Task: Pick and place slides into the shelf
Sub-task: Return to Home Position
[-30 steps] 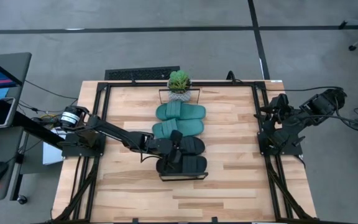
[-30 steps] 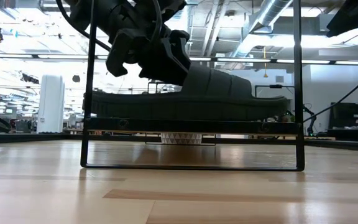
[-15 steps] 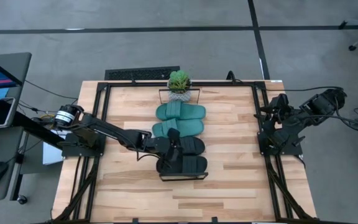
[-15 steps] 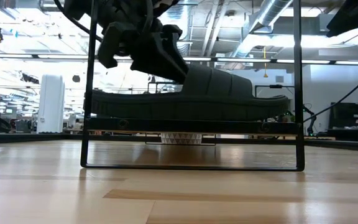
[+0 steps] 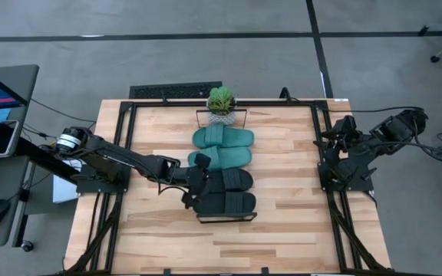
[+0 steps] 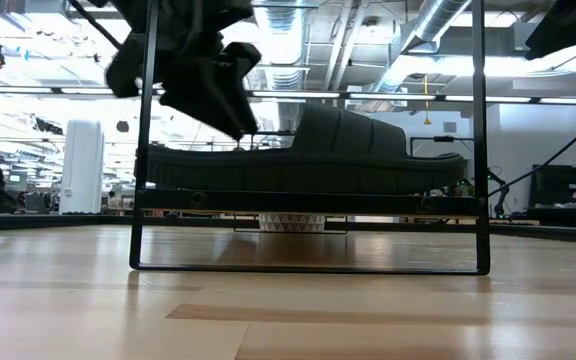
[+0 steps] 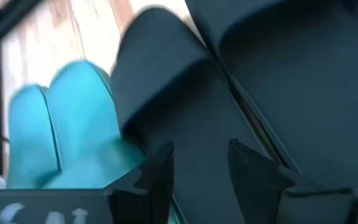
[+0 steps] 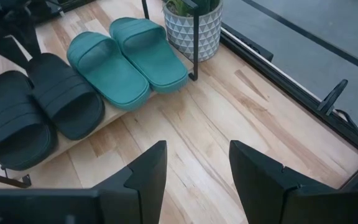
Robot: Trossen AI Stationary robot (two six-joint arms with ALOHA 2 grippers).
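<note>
Two teal slides (image 5: pixel 222 138) (image 5: pixel 219 159) and two black slides (image 5: pixel 230 180) (image 5: pixel 225 204) lie side by side, soles down, on the shelf (image 5: pixel 225 220), a narrow board in a black frame. The low view shows the nearest black slide (image 6: pixel 338 160) resting on the shelf board (image 6: pixel 308 200). My left gripper (image 5: pixel 192 186) (image 6: pixel 203 85) hovers open above the black slides' heel ends, touching nothing. Its wrist view shows the black slides (image 7: pixel 185 93) and a teal slide (image 7: pixel 61 124) beyond my left gripper (image 7: pixel 201 152). My right gripper (image 5: pixel 334 138) (image 8: pixel 194 152) waits open at the table's right edge.
A small potted plant (image 5: pixel 221 103) (image 8: pixel 191 18) stands at the shelf's far end. Black frame rails run along the table's left and right sides (image 5: pixel 121 153) (image 5: pixel 324 153). Bare wood lies on both sides of the shelf and near the front edge (image 5: pixel 229 245).
My left gripper has drawn back above the black slides toward the table's left edge and risen a little. The slides have stayed where they were on the shelf.
</note>
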